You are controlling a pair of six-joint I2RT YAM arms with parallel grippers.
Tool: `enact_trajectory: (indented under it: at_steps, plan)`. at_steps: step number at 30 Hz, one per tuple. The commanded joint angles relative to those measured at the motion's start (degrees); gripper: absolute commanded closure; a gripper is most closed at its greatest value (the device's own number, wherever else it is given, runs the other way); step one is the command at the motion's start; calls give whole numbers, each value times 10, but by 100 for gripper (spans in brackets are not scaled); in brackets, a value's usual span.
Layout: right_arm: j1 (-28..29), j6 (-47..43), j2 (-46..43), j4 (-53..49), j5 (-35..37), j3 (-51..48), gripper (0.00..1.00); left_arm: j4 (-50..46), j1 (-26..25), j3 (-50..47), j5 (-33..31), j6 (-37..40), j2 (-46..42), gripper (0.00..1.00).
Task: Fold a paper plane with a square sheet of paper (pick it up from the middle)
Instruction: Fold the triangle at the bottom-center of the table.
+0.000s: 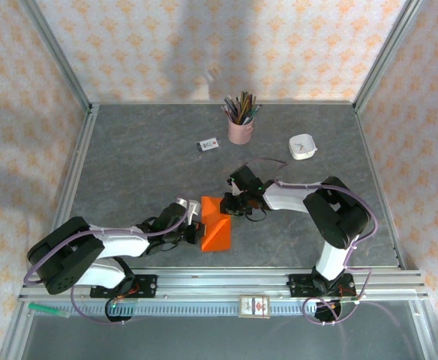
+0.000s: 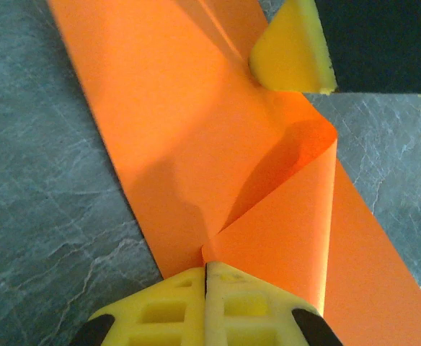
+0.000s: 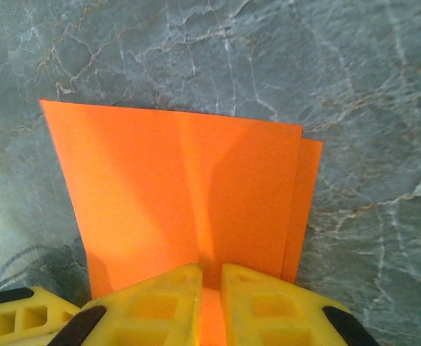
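Note:
The square sheet of paper (image 1: 217, 225), bright orange and folded into layers, lies on the grey table between the two arms. My left gripper (image 1: 196, 231) is at its left edge. In the left wrist view its yellow fingers (image 2: 167, 310) are pressed together on the corner of a raised flap of the sheet (image 2: 196, 144). My right gripper (image 1: 234, 204) is at the sheet's upper right edge. Its jaws (image 3: 210, 277) stand a narrow slit apart with a ridge of the sheet (image 3: 160, 187) loose between them. The paper plane, as a pointed dart, is out of view.
A pink pencil cup (image 1: 240, 127) stands at the back centre, with a small white card (image 1: 207, 145) to its left and a white dish (image 1: 302, 147) to its right. Metal frame rails (image 1: 76, 180) border the table. Bare tabletop (image 1: 136, 165) surrounds the paper.

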Motion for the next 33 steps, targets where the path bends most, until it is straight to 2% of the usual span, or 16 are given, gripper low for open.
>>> enact_trajectory:
  at_steps: [1, 12, 33]
  plan:
    - [-1, -16, 22, -41, 47, 6, 84, -33, 5, 13, 20, 15, -16, 100]
    - [-1, -16, 24, -43, 45, 6, 84, -38, 5, 33, 25, 19, 1, 100]
    - [0, -15, 26, -40, 43, 2, 84, -50, 6, 29, -10, 22, 10, 100]
